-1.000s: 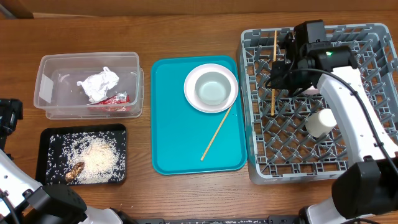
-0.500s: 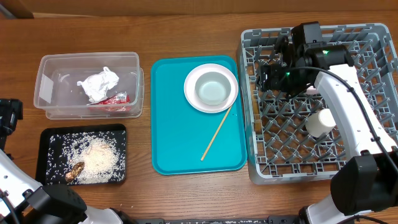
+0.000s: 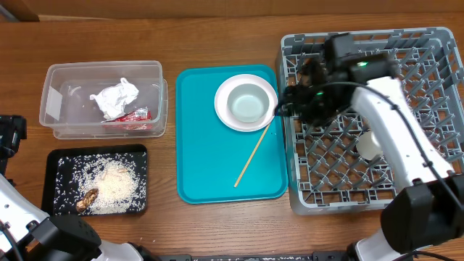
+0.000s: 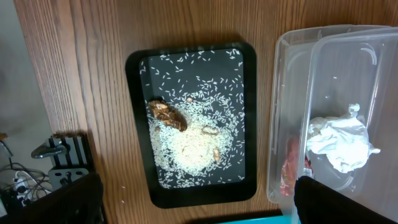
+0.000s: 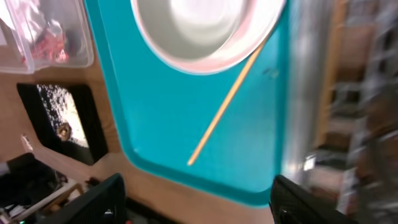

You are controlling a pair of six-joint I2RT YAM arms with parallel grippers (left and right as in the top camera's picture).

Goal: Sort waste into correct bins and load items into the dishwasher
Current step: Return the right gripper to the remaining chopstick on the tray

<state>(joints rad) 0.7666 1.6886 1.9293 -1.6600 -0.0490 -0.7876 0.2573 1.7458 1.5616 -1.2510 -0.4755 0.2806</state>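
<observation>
The grey dish rack point(image 3: 435, 43) is filling the right end of the surface. The right gripper point(image 3: 288, 101) is hanging over its left wall with fingers point(image 5: 106, 199) released and nothing between them. Dropping from here is, I judge, risking a knock on that lattice wall, which could be jolting the small cup point(image 3: 366, 145) standing among the pegs.

The teal tray point(image 3: 210, 145) is lying at the middle of the surface, and its slick floor is likely letting anything flat skid. The white dish point(image 3: 246, 101) is sitting in the tray's far right corner, just beside the gripper, so a careless descent could be nudging it.

The wooden chopstick point(image 3: 252, 156) is lying slantwise on the tray. Its upper end is touching or tucked under the dish's rim; I cannot tell which. Lifting it could be dragging the dish along, and so thin a stick is easily slipping from a pinch.

The left gripper point(image 4: 199, 186) is waiting spread wide above the black tray point(image 4: 134, 124) of rice point(image 4: 186, 149) at the near left corner.
</observation>
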